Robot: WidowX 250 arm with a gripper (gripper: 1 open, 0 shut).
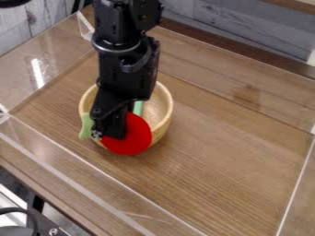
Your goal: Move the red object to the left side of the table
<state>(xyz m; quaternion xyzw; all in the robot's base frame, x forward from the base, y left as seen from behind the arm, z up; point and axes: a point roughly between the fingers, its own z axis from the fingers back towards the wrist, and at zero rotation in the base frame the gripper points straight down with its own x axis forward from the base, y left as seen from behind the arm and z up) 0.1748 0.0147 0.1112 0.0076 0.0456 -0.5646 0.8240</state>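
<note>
The red object [128, 136] is a small round bright red toy fruit with a light green leafy piece [87, 130] on its left. It hangs just above the table [234, 138], in front of the wooden bowl. My gripper [116, 122] points straight down and is shut on the red object from above. The black arm covers the fruit's top and part of the bowl behind it.
A round wooden bowl [164, 107] stands directly behind the held fruit. Low clear acrylic walls [74, 175] border the tabletop, with the front wall close to the fruit. Bare wood stretches to the right and left of the bowl.
</note>
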